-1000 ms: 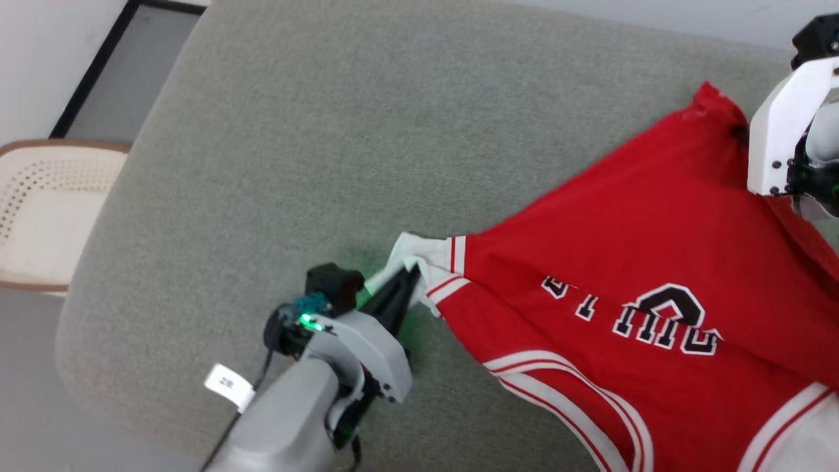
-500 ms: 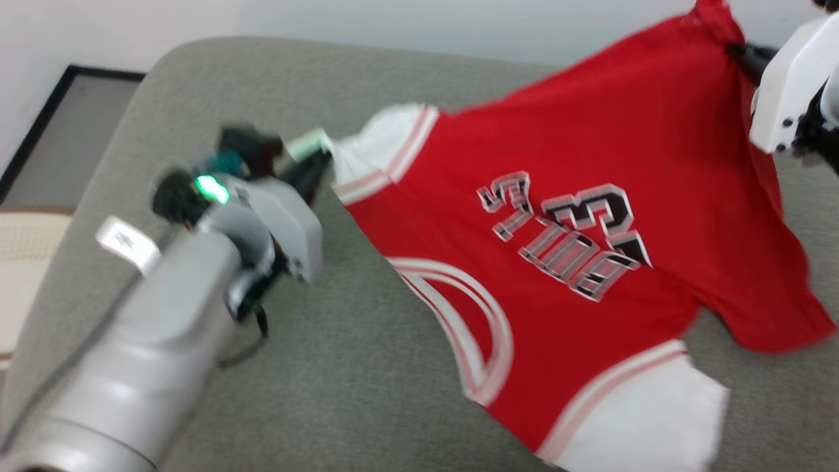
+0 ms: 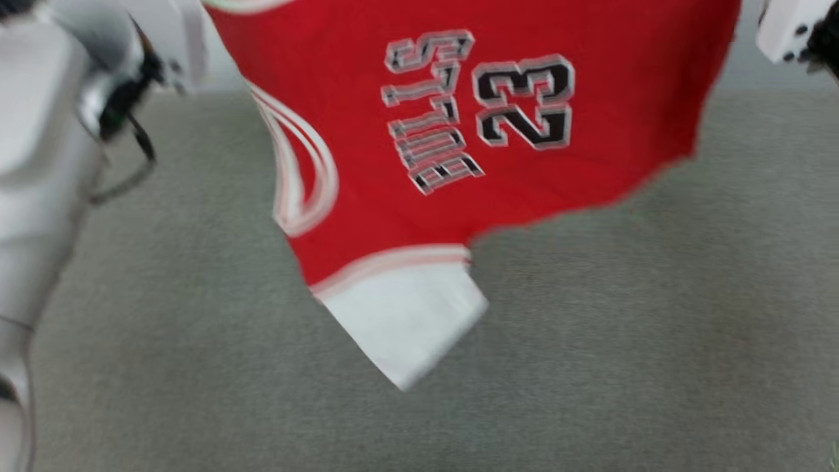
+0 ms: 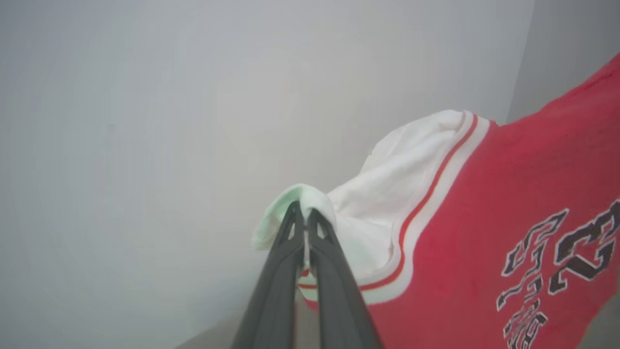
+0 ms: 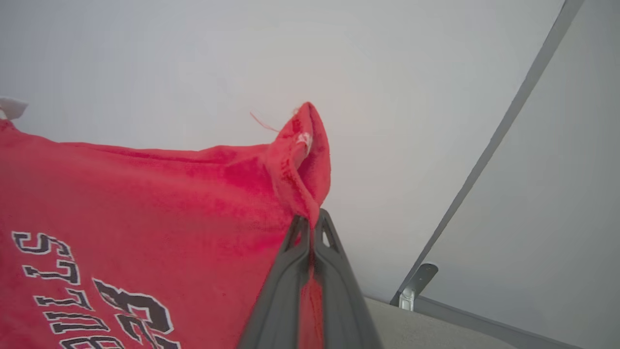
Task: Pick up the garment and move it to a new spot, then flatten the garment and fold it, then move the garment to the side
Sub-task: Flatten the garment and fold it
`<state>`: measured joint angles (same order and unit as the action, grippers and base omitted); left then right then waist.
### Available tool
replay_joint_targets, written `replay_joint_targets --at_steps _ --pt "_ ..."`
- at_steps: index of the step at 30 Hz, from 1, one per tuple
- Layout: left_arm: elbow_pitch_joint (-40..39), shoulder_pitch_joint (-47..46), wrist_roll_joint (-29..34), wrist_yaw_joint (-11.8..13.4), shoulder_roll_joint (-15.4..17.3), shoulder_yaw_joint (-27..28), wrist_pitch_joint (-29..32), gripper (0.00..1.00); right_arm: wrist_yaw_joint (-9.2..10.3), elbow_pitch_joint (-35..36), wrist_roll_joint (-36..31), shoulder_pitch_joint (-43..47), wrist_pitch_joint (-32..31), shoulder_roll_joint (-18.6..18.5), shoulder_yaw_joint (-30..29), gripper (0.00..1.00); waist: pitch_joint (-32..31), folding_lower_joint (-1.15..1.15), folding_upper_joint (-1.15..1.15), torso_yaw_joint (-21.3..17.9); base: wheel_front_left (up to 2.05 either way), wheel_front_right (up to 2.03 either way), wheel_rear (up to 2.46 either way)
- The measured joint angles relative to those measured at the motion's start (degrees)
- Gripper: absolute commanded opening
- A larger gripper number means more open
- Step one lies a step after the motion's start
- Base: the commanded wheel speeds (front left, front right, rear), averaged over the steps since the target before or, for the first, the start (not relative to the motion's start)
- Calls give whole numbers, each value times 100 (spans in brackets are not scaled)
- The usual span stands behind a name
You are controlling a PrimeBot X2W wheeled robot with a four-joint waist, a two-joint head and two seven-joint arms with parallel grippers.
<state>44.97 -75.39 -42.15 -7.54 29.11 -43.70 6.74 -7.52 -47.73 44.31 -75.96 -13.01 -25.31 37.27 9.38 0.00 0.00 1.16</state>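
The red garment [image 3: 590, 98] hangs spread above the grey upholstered surface [image 3: 623, 341], its black lettering turned sideways, one white sleeve [image 3: 406, 321] dangling lowest, and the pale left forearm [image 3: 39, 164] at the left edge.

The table [image 3: 590, 367] is stretching across the lower part of the head view. Its grey-green woven covering is lying flat and is looking slightly blurred. Its far edge is running straight across near the top of that view. In the right wrist view a strip of the same covering is showing at the bottom right. The garment [image 3: 459, 196] is hanging over the table with a white sleeve [image 3: 406, 321] lowest. Whether that sleeve is touching the covering cannot be told.
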Motion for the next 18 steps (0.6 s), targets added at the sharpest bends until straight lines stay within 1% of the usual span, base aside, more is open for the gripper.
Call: replay_joint_targets --at_steps 6,8,10,12,16,18 --pt "516 -895 -49 0 -14 3 138 0 0 -174 -104 -271 111 367 -188 0 -78 0 0 -418 0 0 0" --pt "698 -1098 -115 0 -55 19 177 8 0 -178 -114 -332 88 457 -190 0 -87 0 0 -537 0 0 0" --pt "906 -1289 -155 0 -104 77 172 14 0 -180 -146 -393 91 524 -191 0 -75 0 0 -638 0 0 0" --pt "1107 -1503 -170 35 -152 115 163 13 0 -218 -214 -488 151 577 -190 0 -20 0 0 -710 0 0 0" --pt "1471 -1866 -172 207 -285 178 86 0 0 -446 -445 -717 385 756 -174 0 190 0 0 -799 0 0 0" --pt "1610 -2085 -155 332 -380 198 -36 0 0 -627 -563 -913 590 878 -208 0 338 0 0 -825 0 0 0"
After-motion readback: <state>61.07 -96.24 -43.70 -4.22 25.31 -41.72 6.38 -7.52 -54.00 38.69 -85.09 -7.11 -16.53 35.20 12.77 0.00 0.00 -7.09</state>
